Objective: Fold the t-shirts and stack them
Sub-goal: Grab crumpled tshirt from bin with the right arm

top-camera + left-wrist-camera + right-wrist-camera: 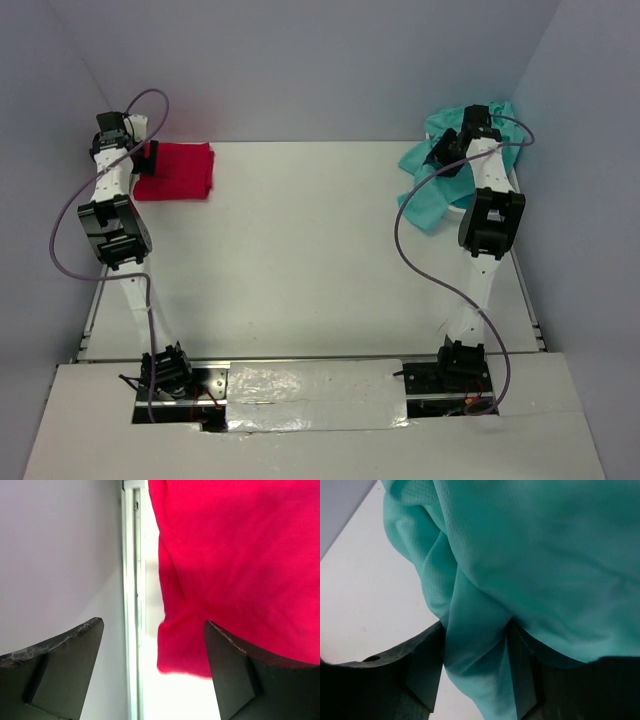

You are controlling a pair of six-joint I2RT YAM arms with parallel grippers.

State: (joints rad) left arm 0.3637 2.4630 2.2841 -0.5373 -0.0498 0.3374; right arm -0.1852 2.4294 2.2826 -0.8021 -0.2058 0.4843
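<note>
A crimson red t-shirt [180,172] lies folded at the table's far left. My left gripper [150,155] is open at its left edge. In the left wrist view the red shirt [240,555] lies under the right finger [235,670], and nothing is between the jaws of this gripper [152,622]. A light mint-teal t-shirt [428,195] hangs crumpled at the far right. My right gripper [442,150] is closing on a bunched fold of it. In the right wrist view the fold [475,645] fills this gripper [475,630]. The pink shirt is out of view.
More teal cloth [500,112] is heaped in the far right corner behind the right arm. A bit of something white [456,212] shows under the hanging shirt. A metal rail [131,580] runs along the table's left edge, beside the grey wall.
</note>
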